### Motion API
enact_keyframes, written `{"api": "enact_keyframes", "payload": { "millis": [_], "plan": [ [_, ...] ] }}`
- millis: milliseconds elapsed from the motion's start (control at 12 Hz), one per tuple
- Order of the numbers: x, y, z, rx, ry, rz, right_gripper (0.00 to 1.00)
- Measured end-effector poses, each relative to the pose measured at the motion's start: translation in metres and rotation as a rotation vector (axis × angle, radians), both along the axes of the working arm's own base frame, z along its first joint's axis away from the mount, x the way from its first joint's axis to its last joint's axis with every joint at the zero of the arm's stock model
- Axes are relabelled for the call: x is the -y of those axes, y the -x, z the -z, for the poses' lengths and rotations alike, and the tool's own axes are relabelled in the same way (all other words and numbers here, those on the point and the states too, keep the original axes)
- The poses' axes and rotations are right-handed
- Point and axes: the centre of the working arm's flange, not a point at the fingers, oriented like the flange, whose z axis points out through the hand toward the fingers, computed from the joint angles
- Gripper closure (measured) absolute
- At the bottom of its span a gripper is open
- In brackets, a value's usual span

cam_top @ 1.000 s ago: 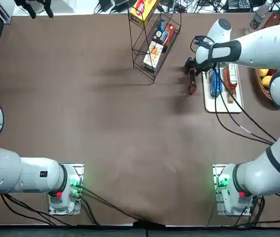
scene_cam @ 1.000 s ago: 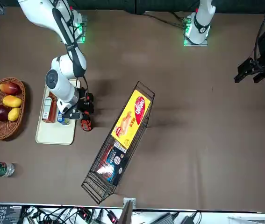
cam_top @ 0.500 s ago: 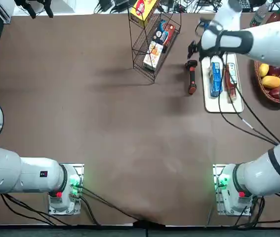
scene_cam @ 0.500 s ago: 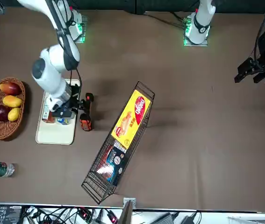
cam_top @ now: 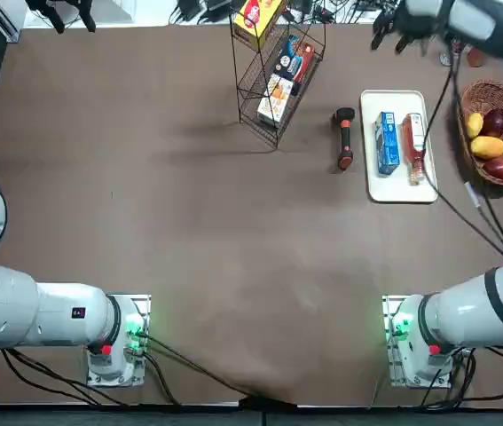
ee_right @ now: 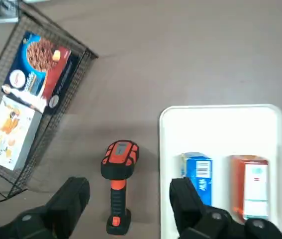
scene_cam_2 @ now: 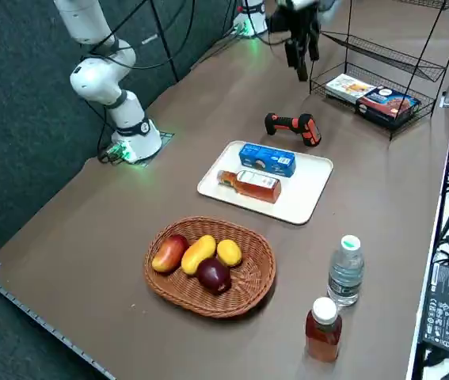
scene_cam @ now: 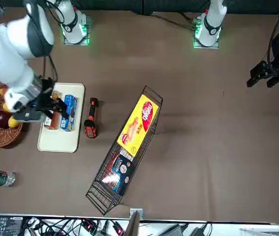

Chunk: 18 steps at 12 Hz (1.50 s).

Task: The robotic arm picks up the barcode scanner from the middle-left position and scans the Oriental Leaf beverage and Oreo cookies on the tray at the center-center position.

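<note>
Right gripper (ee_right: 126,204) hangs high over the far right part of the table, above the far edge beyond the tray, fingers spread apart and holding nothing; in the wrist view the two fingertips frame the scanner and the blue box from well above

Barcode scanner (cam_top: 344,138) lies flat on the brown table (cam_top: 189,222), just left of the tray (cam_top: 399,191) and not touching it; right of the wire rack (cam_top: 273,75). Long axis runs near-far, roughly parallel to the tray's long side: dark head at the far end, orange-tipped handle end toward the robot

On the tray, Oreo cookies (cam_top: 386,142) lie on the left, next to the scanner, and the Oriental Leaf beverage (cam_top: 412,146) lies on its side to their right; both also run near-far. Fruit basket (cam_top: 491,133) sits right of the tray

Key relation: scanner is below the gripper, nearer the robot and a bit left of it, well apart in height. Right arm is by far the nearer one. Scene fits both a scanner waiting for pickup and one laid down after scanning, so can't call the stage

Any grasp would likely need the fingers closing across the handle's narrow width, i.e. left-right
</note>
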Motion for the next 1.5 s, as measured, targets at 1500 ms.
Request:
{"api": "enact_keyframes", "payload": {
  "millis": [1500],
  "plan": [
    [0.105,0.06,-0.128,-0.151,0.138,-0.03,0.0]
  ]
}}
